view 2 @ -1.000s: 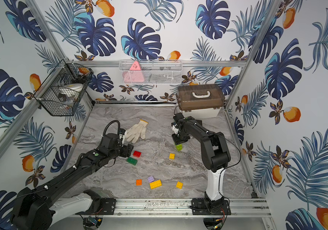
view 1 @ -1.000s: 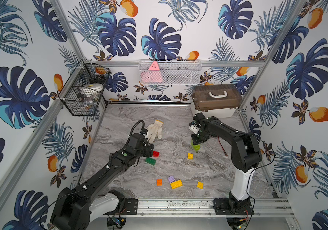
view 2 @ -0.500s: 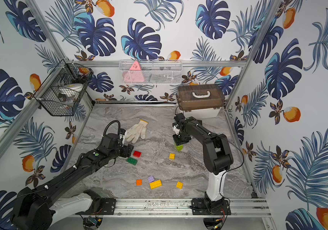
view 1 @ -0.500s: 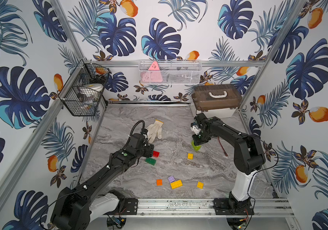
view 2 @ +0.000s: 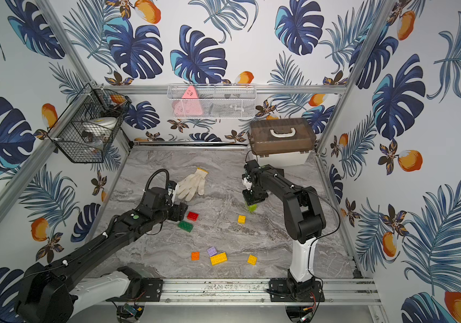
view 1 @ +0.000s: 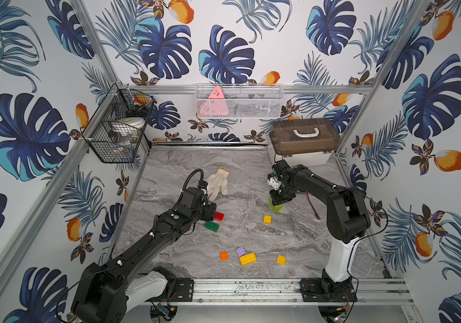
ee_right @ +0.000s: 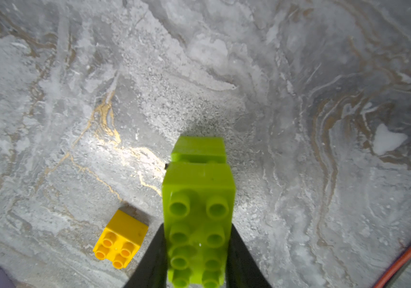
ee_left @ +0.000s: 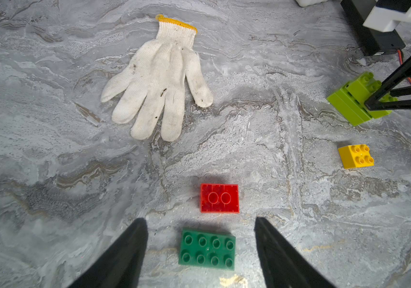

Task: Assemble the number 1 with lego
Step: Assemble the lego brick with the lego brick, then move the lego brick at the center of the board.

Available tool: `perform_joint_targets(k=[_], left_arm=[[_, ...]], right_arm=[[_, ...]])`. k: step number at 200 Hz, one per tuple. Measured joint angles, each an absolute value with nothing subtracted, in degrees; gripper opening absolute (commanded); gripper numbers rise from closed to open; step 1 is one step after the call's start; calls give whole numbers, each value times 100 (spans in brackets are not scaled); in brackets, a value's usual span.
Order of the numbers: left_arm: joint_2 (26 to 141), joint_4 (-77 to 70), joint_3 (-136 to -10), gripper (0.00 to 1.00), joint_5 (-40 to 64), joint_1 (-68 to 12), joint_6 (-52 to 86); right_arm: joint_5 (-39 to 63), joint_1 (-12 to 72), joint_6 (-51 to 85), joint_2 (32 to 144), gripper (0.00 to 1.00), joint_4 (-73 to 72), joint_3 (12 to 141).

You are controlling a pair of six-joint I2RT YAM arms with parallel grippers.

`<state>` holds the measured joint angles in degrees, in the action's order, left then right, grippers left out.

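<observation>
1. Right now the right gripper [ee_right: 197,232] is clamped on two stacked lime green bricks [ee_right: 198,184], low at the tabletop [ee_left: 49,149]; whether they touch it I cannot tell.
2. A small yellow brick [ee_right: 120,239] lies just beside that gripper, untouched.
3. The left gripper [ee_left: 199,220] stands wide open and empty, with a dark green brick [ee_left: 207,249] showing studs-up between its fingers, untouched.
4. A red brick [ee_left: 219,198] lies upside down just beyond the fingertips, with a white glove [ee_left: 159,79] farther ahead.
5. An orange brick [view 1: 223,256], a lilac brick [view 1: 240,251] and a long yellow brick [view 1: 248,258] lie well apart from both grippers.
</observation>
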<state>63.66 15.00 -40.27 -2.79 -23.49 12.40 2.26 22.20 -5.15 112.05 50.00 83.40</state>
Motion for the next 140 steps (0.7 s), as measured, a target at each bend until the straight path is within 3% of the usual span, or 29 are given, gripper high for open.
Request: perform_joint_targets(k=[140], left_arm=[[6357,1500,-4027,73,-279,-2364,1240]], right_arm=[[128,2222,-447,11675,20,5457,8877]])
